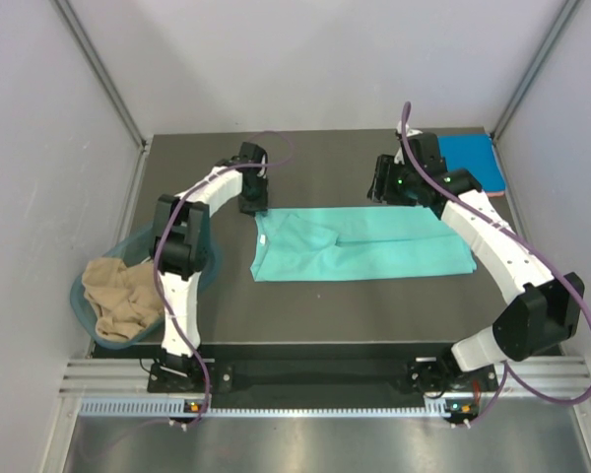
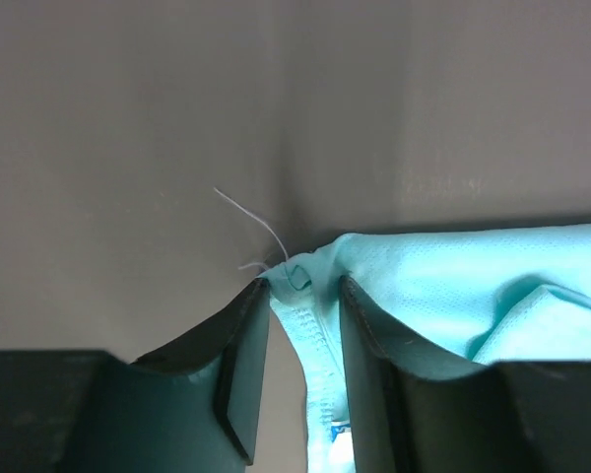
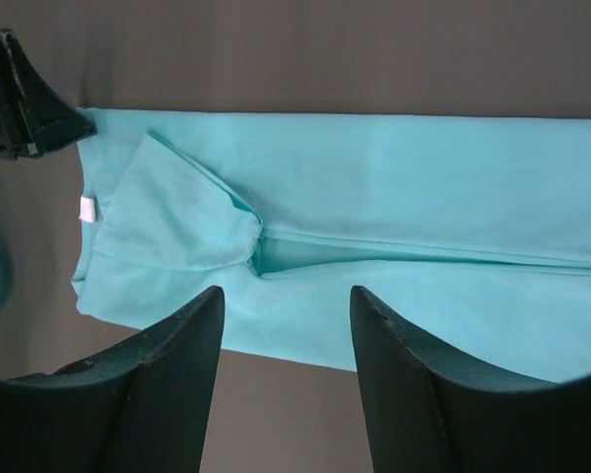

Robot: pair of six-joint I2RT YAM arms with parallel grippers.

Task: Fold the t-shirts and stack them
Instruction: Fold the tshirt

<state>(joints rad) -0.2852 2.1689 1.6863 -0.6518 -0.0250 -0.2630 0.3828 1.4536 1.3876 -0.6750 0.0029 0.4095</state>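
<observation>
A teal-green t-shirt (image 1: 360,246) lies flat on the dark table, folded lengthwise into a long strip. My left gripper (image 1: 253,207) is at its far left corner. In the left wrist view its jaws (image 2: 303,284) stand a little apart with the shirt's hem (image 2: 320,335) between them, and bare table shows beside the cloth. My right gripper (image 1: 389,187) is open and empty, hovering at the shirt's far edge. The right wrist view shows it (image 3: 286,296) above the shirt (image 3: 374,187) and its white neck label (image 3: 87,209). A folded bright blue t-shirt (image 1: 470,158) lies at the far right corner. A tan t-shirt (image 1: 118,296) is bunched in the tub.
A translucent teal tub (image 1: 84,301) sits on the table's near left corner by the left arm. Grey walls close in the table on three sides. A pink edge (image 1: 495,193) shows beside the blue shirt.
</observation>
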